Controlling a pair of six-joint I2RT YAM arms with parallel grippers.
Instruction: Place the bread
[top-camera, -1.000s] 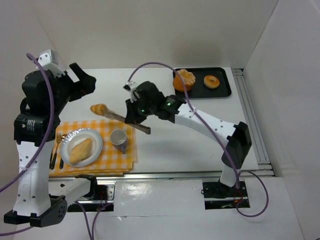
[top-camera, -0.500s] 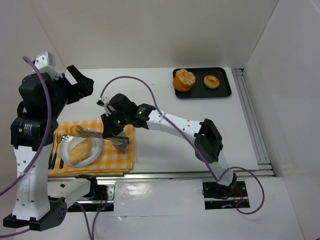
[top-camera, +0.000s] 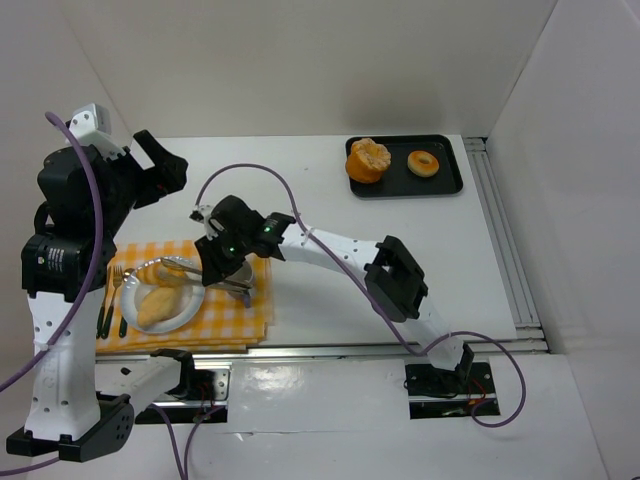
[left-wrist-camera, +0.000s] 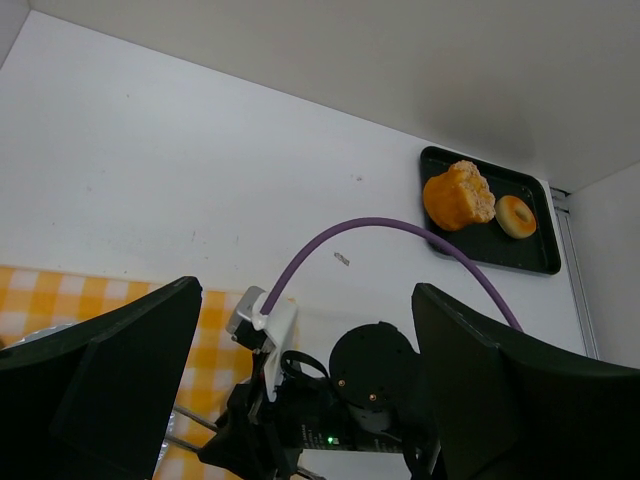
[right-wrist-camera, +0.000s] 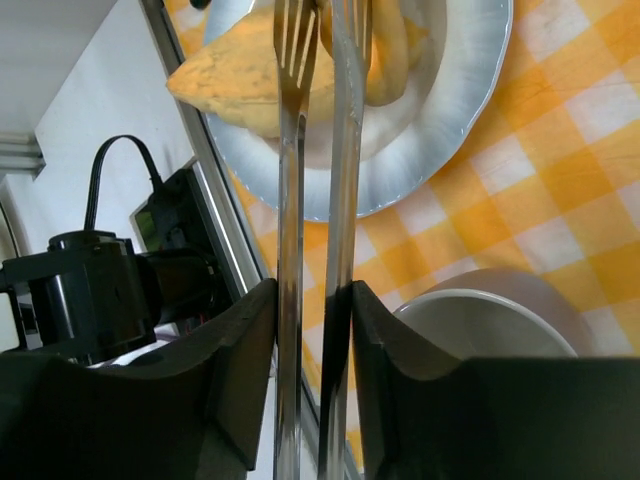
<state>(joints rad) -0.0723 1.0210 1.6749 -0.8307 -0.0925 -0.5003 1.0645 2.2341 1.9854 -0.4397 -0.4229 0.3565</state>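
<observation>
My right gripper (top-camera: 222, 262) is opening on metal tongs (top-camera: 192, 268), whose tips are letting go of a small golden bread roll (top-camera: 150, 270) over the far part of a white plate (top-camera: 196, 292). A larger bread piece (top-camera: 160, 304) lies on that plate. In the right wrist view the tongs (right-wrist-camera: 290, 200) run up from my right gripper (right-wrist-camera: 312, 300) to the bread (right-wrist-camera: 235, 85) on the plate (right-wrist-camera: 440, 110). My left gripper (top-camera: 160, 165) is open and empty, raised at the far left, well above the table; it also shows in the left wrist view (left-wrist-camera: 305, 385).
The plate sits on a yellow checked placemat (top-camera: 245, 318) with a grey cup (top-camera: 240, 272) right of it and a fork and knife (top-camera: 112, 298) left of it. A black tray (top-camera: 452, 182) at the back right holds an orange bun (top-camera: 368, 160) and a doughnut (top-camera: 424, 162).
My right arm has swung left and down, carrying the roll in the tongs from above the bare table to over the plate. The left arm has barely moved.
</observation>
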